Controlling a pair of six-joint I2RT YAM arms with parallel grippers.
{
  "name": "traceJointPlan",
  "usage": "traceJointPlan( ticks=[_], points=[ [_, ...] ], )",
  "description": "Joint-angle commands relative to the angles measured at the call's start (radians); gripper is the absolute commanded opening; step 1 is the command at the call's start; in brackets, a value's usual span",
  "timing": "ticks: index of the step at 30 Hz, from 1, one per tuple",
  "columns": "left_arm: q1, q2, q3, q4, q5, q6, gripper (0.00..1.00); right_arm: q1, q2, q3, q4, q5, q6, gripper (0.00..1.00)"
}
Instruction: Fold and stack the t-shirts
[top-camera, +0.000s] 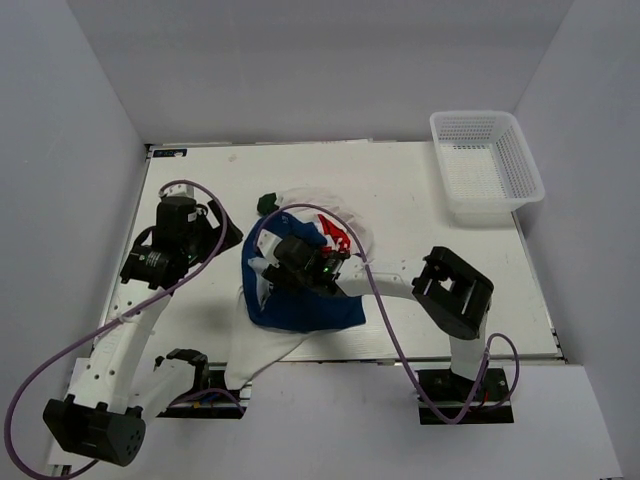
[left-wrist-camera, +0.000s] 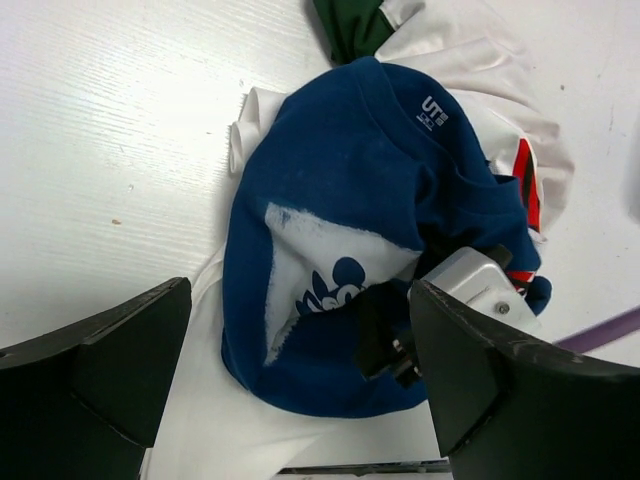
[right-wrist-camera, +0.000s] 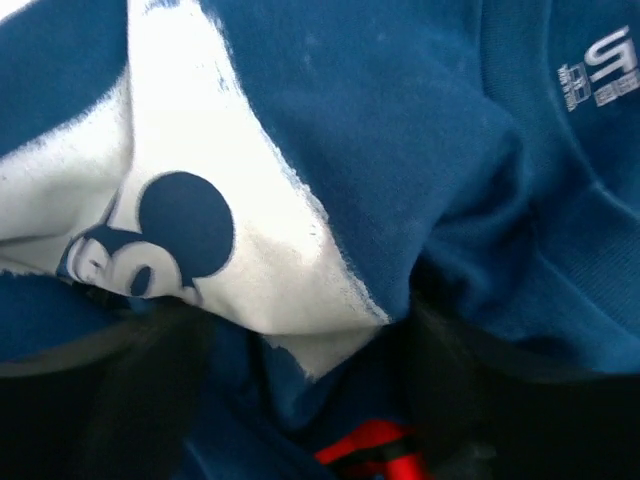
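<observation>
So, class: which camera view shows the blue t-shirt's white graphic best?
Right wrist: the white graphic looms large, cartoon head clear. Left wrist shows it smaller on the blue t-shirt; top external, only a sliver.

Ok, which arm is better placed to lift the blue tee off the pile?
Probably right. The right hand is down in the blue tee, its fingers straddling bunched blue cloth in the wrist view. The left hand is open, beside the pile's left edge and touching no cloth.

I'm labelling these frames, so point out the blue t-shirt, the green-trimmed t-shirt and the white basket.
blue t-shirt (left-wrist-camera: 330, 180), left wrist view, chest cloth below the collar.
green-trimmed t-shirt (left-wrist-camera: 350, 28), left wrist view, its dark green cloth.
white basket (top-camera: 492, 211), top external view, its near wall.
</observation>
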Motion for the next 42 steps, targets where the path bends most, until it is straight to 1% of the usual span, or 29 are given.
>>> traceJointPlan(
  ticks=[1,2,3,4,5,10,11,13,14,15,18,19,21,22,23,26,28,29,30,31,32,34,35,36,37,38,39,42],
  points=[
    [-0.005,-0.063,-0.004,0.003,-0.016,-0.009,1.0,0.004,0.001,0.022,0.172,0.083,0.002,0.7],
    [-0.005,-0.072,-0.004,0.004,-0.016,-0.009,1.0,0.002,-0.004,0.019,0.188,0.083,0.01,0.39],
    [-0.005,-0.082,-0.014,0.013,-0.016,-0.009,1.0,-0.001,-0.012,0.018,0.201,0.109,0.03,0.18],
    [-0.005,-0.092,-0.014,0.013,-0.016,-0.009,1.0,-0.001,-0.037,0.018,0.236,0.114,0.047,0.05],
    [-0.005,-0.104,-0.014,0.022,-0.016,-0.009,1.0,0.001,-0.048,0.012,0.249,0.132,0.053,0.0],
    [-0.005,-0.113,-0.014,0.022,-0.016,-0.009,1.0,-0.002,-0.163,0.035,0.275,0.129,0.102,0.0],
    [-0.005,-0.113,-0.014,0.022,-0.016,-0.009,1.0,-0.004,-0.218,0.03,0.289,0.13,0.113,0.0],
    [-0.005,-0.092,-0.014,0.022,-0.007,-0.009,1.0,-0.008,-0.258,0.027,0.307,0.129,0.142,0.0],
    [-0.005,-0.092,-0.014,0.011,-0.007,-0.009,1.0,-0.01,-0.313,0.029,0.327,0.132,0.147,0.0],
    [-0.005,-0.083,-0.014,0.002,-0.007,-0.009,1.0,-0.013,-0.332,0.032,0.335,0.138,0.148,0.0],
    [0.004,-0.073,-0.014,0.002,-0.007,-0.009,1.0,-0.035,-0.403,0.068,0.352,0.185,0.131,0.0],
    [0.004,-0.073,-0.014,0.002,-0.007,-0.009,1.0,-0.053,-0.421,0.099,0.347,0.218,0.099,0.0],
    [0.004,-0.073,-0.014,0.013,-0.007,-0.009,1.0,-0.082,-0.436,0.125,0.344,0.268,0.078,0.0],
    [0.004,-0.064,-0.014,0.013,-0.007,-0.009,1.0,-0.106,-0.441,0.174,0.343,0.284,0.058,0.0],
    [0.004,-0.064,-0.014,0.013,-0.007,-0.009,1.0,-0.119,-0.443,0.183,0.34,0.319,0.038,0.0],
    [0.004,-0.064,-0.014,0.013,-0.007,-0.009,1.0,-0.217,-0.441,0.254,0.327,0.347,-0.004,0.0],
    [0.004,-0.064,-0.005,0.013,-0.007,-0.009,1.0,-0.257,-0.432,0.303,0.32,0.351,-0.03,0.0],
    [0.004,-0.054,-0.005,0.013,-0.007,-0.009,1.0,-0.322,-0.424,0.378,0.314,0.35,-0.033,0.0],
    [0.004,-0.053,-0.005,0.013,-0.007,-0.009,1.0,-0.346,-0.412,0.407,0.288,0.345,-0.031,0.0],
    [0.004,-0.044,0.005,0.022,-0.007,-0.009,1.0,-0.366,-0.391,0.441,0.245,0.329,-0.028,0.0],
    [0.004,-0.044,0.006,0.022,-0.007,-0.009,1.0,-0.425,-0.366,0.529,0.211,0.321,-0.024,0.0],
    [0.004,-0.02,0.016,0.022,-0.007,-0.009,1.0,-0.479,-0.319,0.587,0.165,0.293,-0.031,0.0],
    [0.004,-0.02,0.016,0.022,-0.007,-0.009,1.0,-0.495,-0.303,0.645,0.156,0.29,-0.033,0.0],
    [0.004,-0.006,0.025,0.022,-0.007,-0.009,1.0,-0.546,-0.289,0.703,0.149,0.276,-0.043,0.0],
    [0.013,0.005,0.025,0.022,-0.007,-0.009,1.0,-0.564,-0.276,0.761,0.131,0.279,-0.051,0.0],
    [0.013,0.005,0.025,0.022,-0.007,-0.009,1.0,-0.599,-0.227,0.824,0.117,0.276,-0.051,0.0],
    [0.013,0.005,0.025,0.022,-0.007,-0.009,1.0,-0.633,-0.211,0.89,0.1,0.263,-0.045,0.0],
    [0.013,0.014,0.025,0.022,-0.007,-0.009,1.0,-0.676,-0.161,0.947,0.008,0.169,-0.004,0.0]
  ],
)
